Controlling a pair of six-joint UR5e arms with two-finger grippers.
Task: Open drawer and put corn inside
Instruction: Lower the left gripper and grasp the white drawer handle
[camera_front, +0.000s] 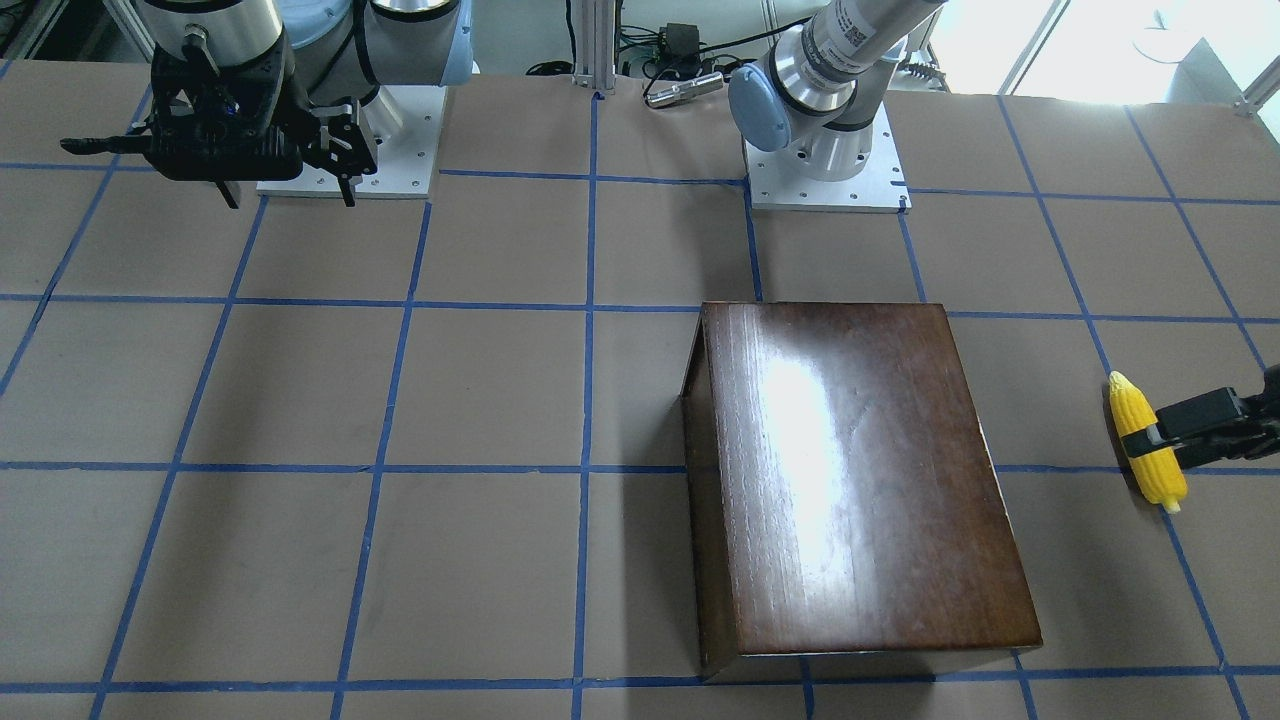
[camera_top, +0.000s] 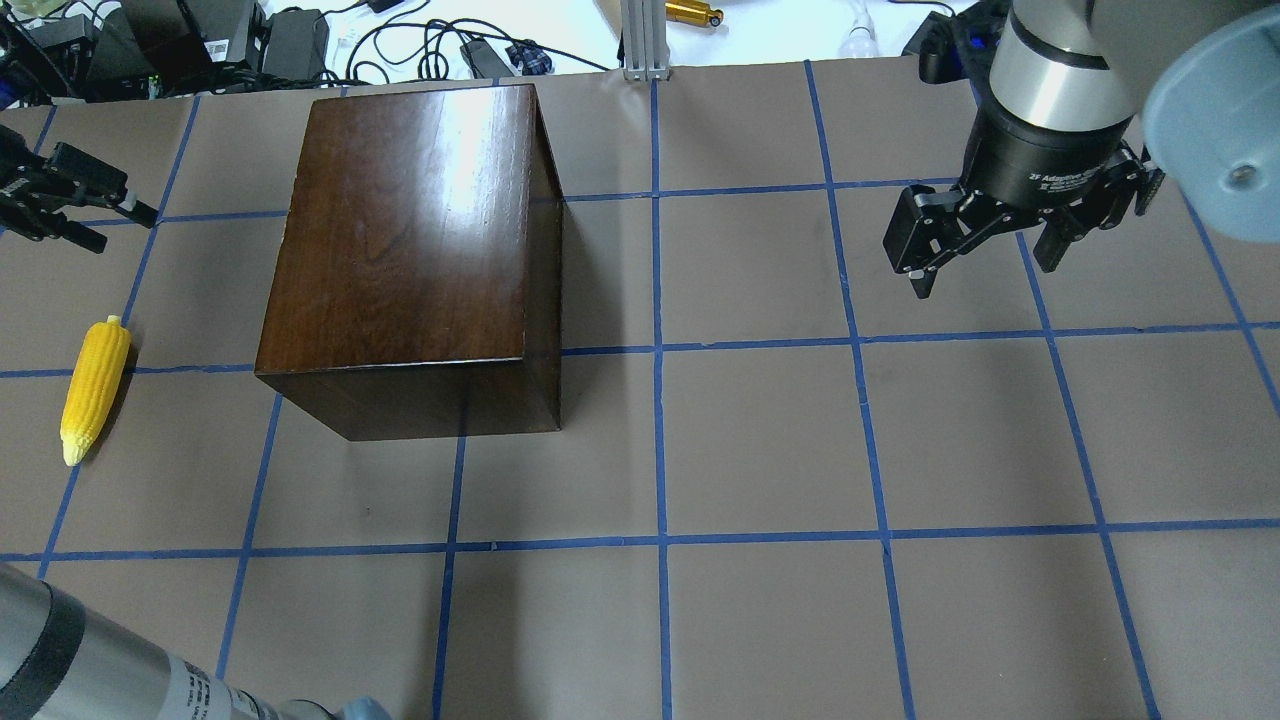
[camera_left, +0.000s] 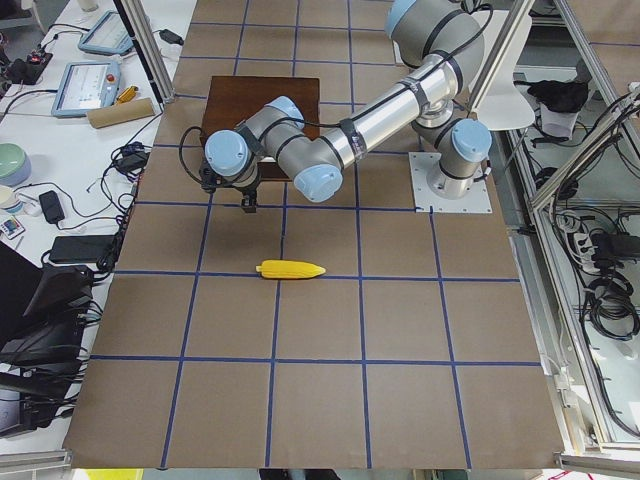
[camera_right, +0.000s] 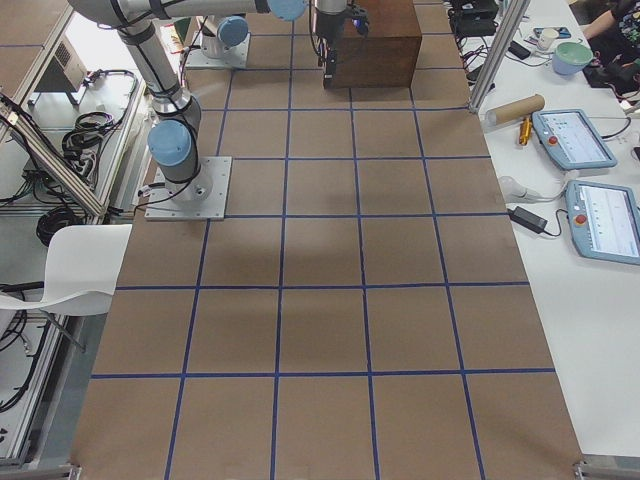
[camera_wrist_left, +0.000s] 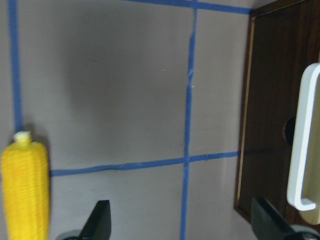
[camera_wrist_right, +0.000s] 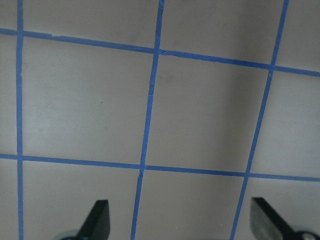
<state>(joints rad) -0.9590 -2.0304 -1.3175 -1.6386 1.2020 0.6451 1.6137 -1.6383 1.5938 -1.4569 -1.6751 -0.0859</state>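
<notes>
Risk: slim pull (camera_wrist_left: 303, 145) on shut drawer (camera_wrist_left: 267, 100) may slip from left pincer (camera_wrist_left: 181, 215), or whole box (camera_top: 410, 250) may drag; drawer sliding out could strike corn (camera_top: 95, 385), lying on surface (camera_top: 760, 450) near box's drawer side. Left pincer hangs point-down between box and corn, fingers (camera_wrist_left: 102, 220) wide apart, empty. Right pincer (camera_top: 985, 265) hovers well apart from box's far side, likewise spread and empty.
</notes>
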